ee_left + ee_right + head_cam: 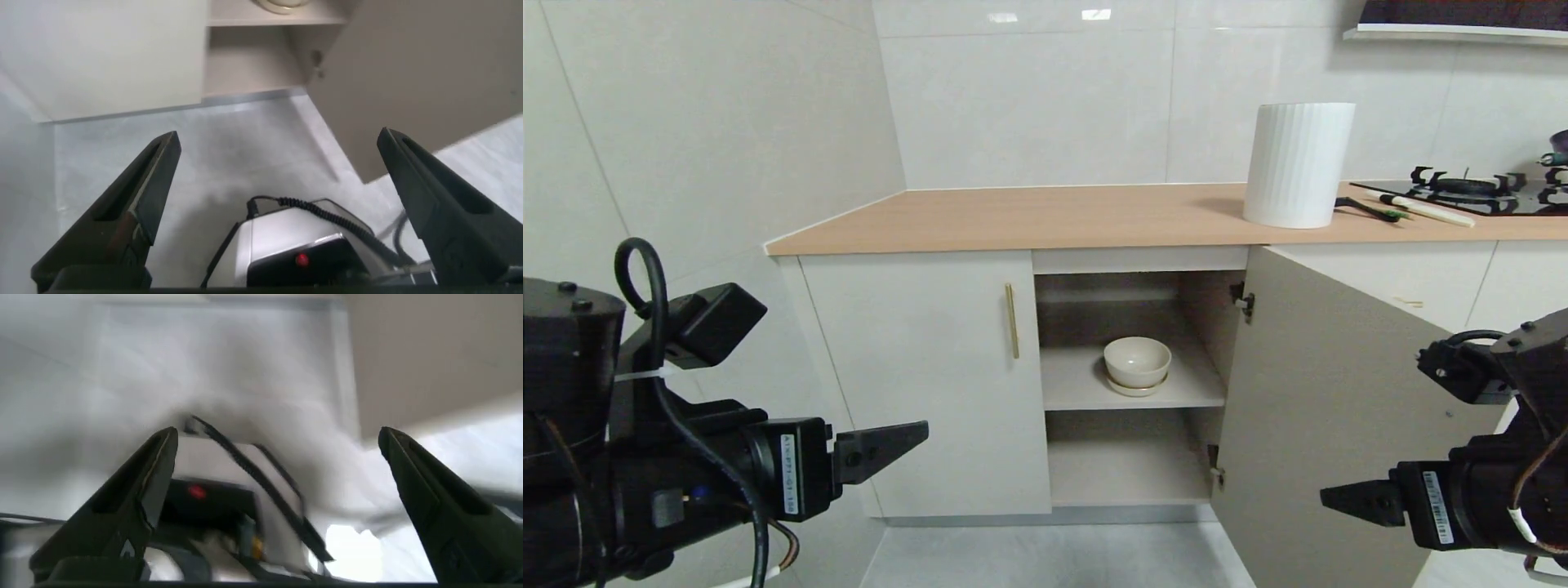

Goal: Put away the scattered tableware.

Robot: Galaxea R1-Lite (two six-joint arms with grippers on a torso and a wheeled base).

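Bowl (1137,359) sits on a small plate (1134,388) on the cupboard's (923,367) upper shelf, centre of your head view. Utensils (1421,210) lie on the counter (1045,216), upper right. Your left gripper (907,434), lower left, and right gripper (1339,496), lower right, both have fingers spread wide apart.

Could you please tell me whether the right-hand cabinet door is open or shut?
Open: the door stands swung outward on its hinges, exposing the upper shelf, where a bowl sits upright on a plate.
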